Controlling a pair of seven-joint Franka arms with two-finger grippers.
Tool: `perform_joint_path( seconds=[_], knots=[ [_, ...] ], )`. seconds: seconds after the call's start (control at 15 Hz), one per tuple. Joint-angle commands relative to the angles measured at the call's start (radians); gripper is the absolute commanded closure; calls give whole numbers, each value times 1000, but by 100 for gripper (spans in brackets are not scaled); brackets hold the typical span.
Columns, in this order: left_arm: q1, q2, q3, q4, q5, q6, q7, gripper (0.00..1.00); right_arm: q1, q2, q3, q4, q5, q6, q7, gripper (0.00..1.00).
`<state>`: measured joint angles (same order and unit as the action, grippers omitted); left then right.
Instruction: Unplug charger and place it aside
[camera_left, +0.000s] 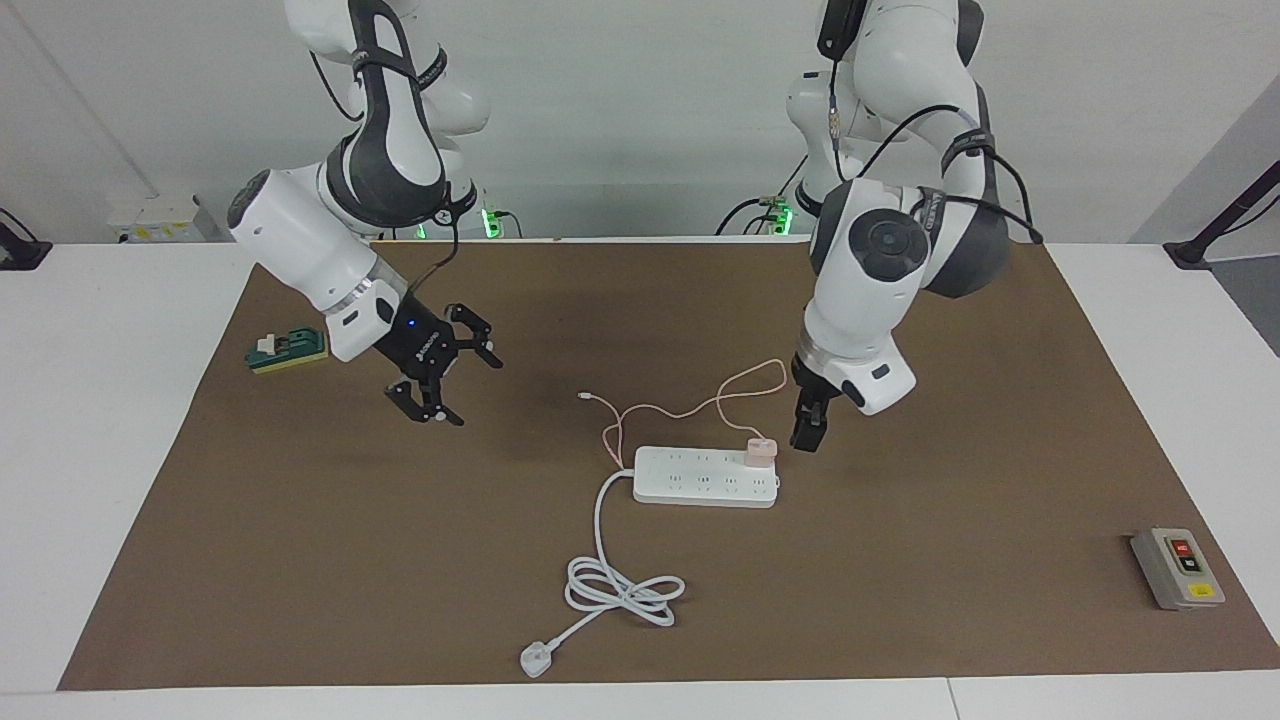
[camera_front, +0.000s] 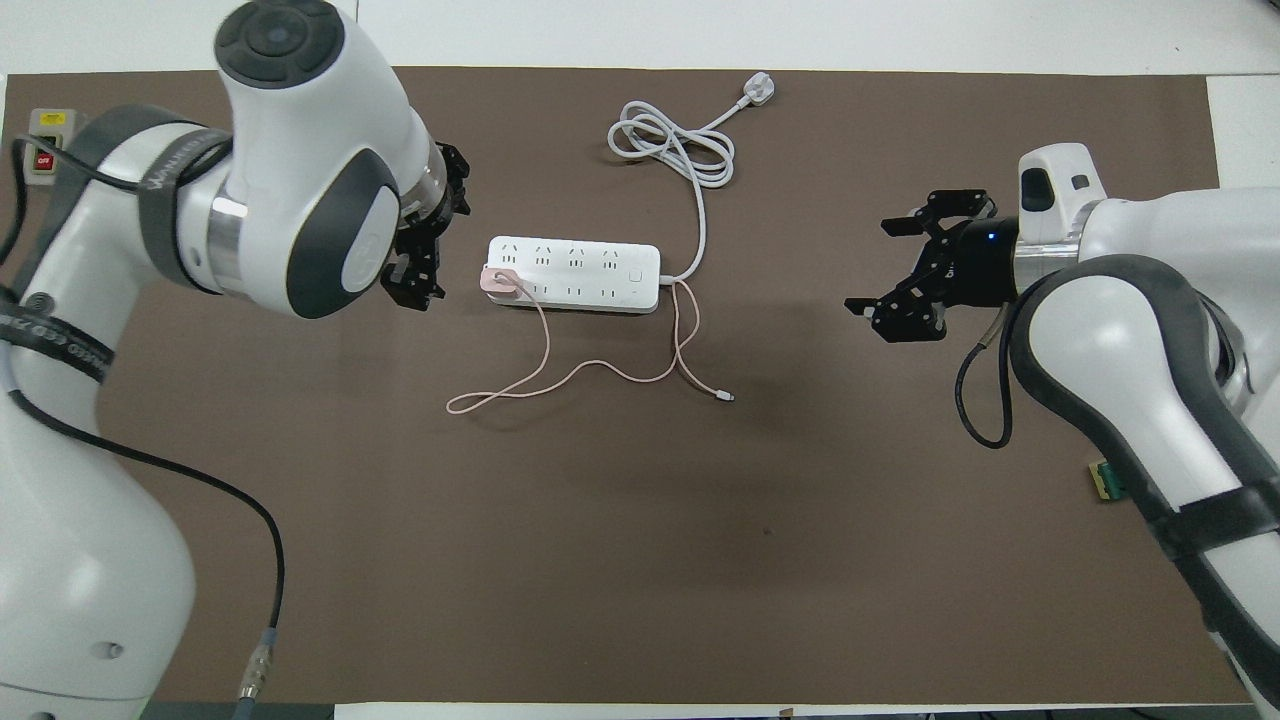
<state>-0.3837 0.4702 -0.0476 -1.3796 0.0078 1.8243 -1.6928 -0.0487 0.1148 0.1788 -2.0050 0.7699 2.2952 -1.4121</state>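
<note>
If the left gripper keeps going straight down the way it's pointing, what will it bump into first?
Probably the bare brown mat. The left gripper points down just beside the pink charger, toward the left arm's end of the power strip. Depth is unclear, so it might graze the charger.

On my feed I see a long white multi-socket power strip (camera_left: 706, 477) lying mid-table on a brown mat (camera_left: 400, 560). Its thick white cord (camera_left: 620, 590) coils farther from the robots and ends in a white three-pin plug (camera_left: 536, 659). A grey switch box (camera_left: 1177, 568) sits toward the left arm's end, a small green block (camera_left: 287, 349) toward the right arm's end.
</note>
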Motion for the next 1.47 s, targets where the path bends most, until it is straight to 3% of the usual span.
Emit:
perform_joint_path(
  seconds=[0.0, 0.47, 0.6, 0.73, 1.07, 1.2, 1.4],
  knots=[
    [-43, 12, 15, -57, 9, 119, -74, 0, -40, 28, 73, -18, 94, 96, -82, 0],
    [-38, -61, 18, -277, 14, 293, -68, 0, -14, 59, 175, -23, 114, 234, 18, 0],
    [-41, -73, 18, -298, 12, 285, -71, 0, -14, 95, 186, -20, 117, 265, 12, 0],
    [-46, -82, 18, -328, 12, 291, -76, 0, -14, 134, 255, -18, 123, 369, 24, 0],
    [-47, -96, 17, -375, 12, 337, -76, 4, -10, 241, 338, 29, 172, 519, 27, 0],
    [-46, -96, 17, -378, 12, 355, -76, 4, -10, 255, 369, 41, 241, 550, 22, 0],
    [-46, -85, 17, -381, 12, 385, -76, 4, -13, 256, 369, 45, 246, 550, 27, 0]
  ],
)
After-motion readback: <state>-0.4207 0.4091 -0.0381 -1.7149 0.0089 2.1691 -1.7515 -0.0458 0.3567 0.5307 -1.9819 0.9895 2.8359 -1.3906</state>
